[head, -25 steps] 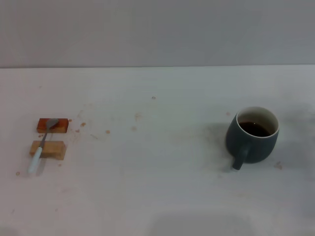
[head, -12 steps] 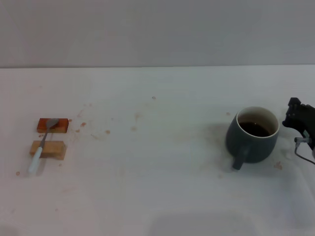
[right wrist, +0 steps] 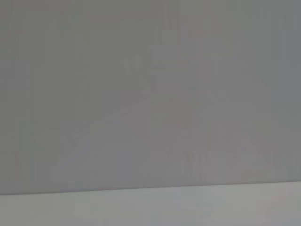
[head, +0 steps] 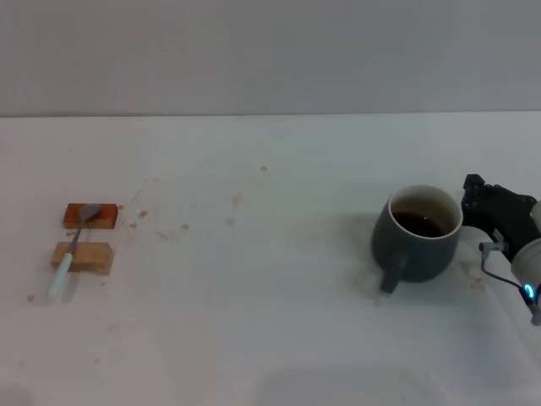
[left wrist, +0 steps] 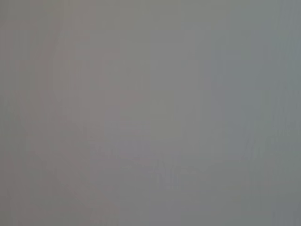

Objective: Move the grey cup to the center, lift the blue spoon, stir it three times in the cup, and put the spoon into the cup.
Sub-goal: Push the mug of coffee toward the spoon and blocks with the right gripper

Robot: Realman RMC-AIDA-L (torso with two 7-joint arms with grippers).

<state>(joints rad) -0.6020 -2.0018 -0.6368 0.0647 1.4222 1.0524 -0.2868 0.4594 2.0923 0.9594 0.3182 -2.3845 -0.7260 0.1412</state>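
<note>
The grey cup [head: 418, 233] stands on the right of the table in the head view, dark liquid inside and its handle toward the front left. My right gripper [head: 473, 201] is up against the cup's right side, reaching in from the right edge. On the far left the blue spoon [head: 72, 249] lies across two small wooden blocks, with its metal bowl on the far reddish block [head: 101, 218] and its pale handle over the near block [head: 93, 258]. The left gripper is out of view. The left wrist view shows only plain grey surface, the right one grey wall above a strip of white table.
The white table [head: 270, 296] carries small brown stains [head: 161, 228] near the blocks and in the middle. A grey wall runs along the table's far edge.
My right gripper came in from the right edge and reached the cup. The cup has slid a little to the left. The spoon and blocks have not moved.
</note>
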